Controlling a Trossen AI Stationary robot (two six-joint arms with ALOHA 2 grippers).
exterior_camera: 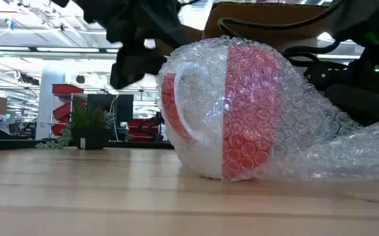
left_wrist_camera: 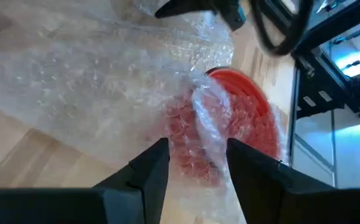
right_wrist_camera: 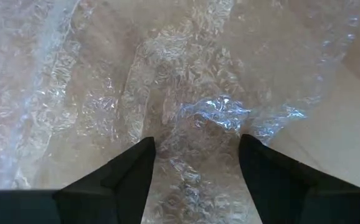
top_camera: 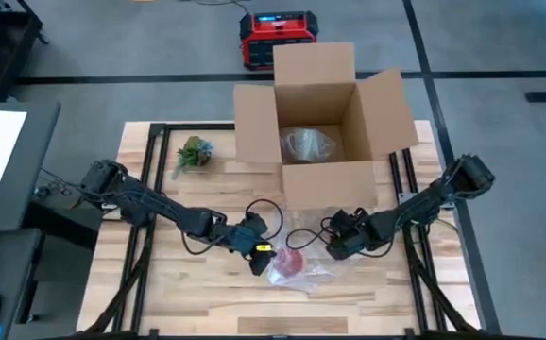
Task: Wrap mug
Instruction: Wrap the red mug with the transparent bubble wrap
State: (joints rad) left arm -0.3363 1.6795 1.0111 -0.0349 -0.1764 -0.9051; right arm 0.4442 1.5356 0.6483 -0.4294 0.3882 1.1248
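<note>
A red and white mug (top_camera: 289, 262) lies on its side on the wooden table (top_camera: 188, 293), covered in clear bubble wrap (exterior_camera: 334, 151). Its handle (exterior_camera: 176, 105) shows through the wrap in the low view. My left gripper (top_camera: 262, 253) is open at the mug's left. In the left wrist view its fingers stand on either side of a raised fold of wrap (left_wrist_camera: 208, 115) over the mug (left_wrist_camera: 248, 115). My right gripper (top_camera: 332, 247) is open at the mug's right, over the loose sheet of wrap (right_wrist_camera: 192, 93). My left gripper has a fold of wrap (left_wrist_camera: 205, 134) between its open fingers, which point down from above; whether they touch it I cannot tell. My right gripper has its open fingers on either side of a crumpled ridge of wrap (right_wrist_camera: 214, 112); whether they touch it I cannot tell.
An open cardboard box (top_camera: 325, 123) with more bubble wrap inside stands just behind the mug at the table's far middle. A small potted plant (top_camera: 193, 153) sits at the far left. Black cables (top_camera: 282, 222) loop above the table between the arms.
</note>
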